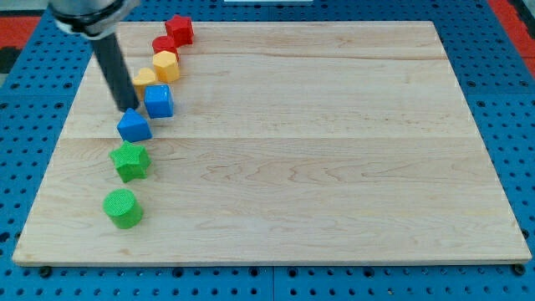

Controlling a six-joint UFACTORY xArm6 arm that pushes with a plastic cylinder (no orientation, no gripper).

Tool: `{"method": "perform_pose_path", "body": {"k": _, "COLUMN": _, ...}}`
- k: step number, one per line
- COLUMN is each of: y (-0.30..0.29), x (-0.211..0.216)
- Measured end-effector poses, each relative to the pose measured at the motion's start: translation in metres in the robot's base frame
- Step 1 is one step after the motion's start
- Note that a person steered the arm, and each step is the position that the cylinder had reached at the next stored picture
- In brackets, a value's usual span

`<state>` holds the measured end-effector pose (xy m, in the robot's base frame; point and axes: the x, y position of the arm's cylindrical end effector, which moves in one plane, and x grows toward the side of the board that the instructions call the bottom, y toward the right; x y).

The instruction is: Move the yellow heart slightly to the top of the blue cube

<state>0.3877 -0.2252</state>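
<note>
A: Pincer: none fitted; my tip (132,109) grasps nothing, just off blue cube's (159,101) nine o'clock side.
B: Bench (318,159), wooden. Yellow heart (144,79)?
A: Eleven o'clock of cube, partly behind rod. Nudge gently toward two o'clock; avoid yellow hexagon (166,65).

Just the one camera here, sitting up high past the view's bottom edge of the wooden board (334,167) and tilted down across it, close enough that the board nearly fills the shot with blue pegboard (501,33) around the edges.
</note>
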Motion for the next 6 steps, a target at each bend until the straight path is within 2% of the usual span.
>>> {"method": "perform_pose_path", "body": {"k": 2, "y": -0.016, "x": -0.041}}
{"method": "perform_pose_path", "body": {"k": 4, "y": 0.034, "x": -0.038}}
{"method": "perform_pose_path", "body": {"k": 6, "y": 0.014, "x": -0.038}}
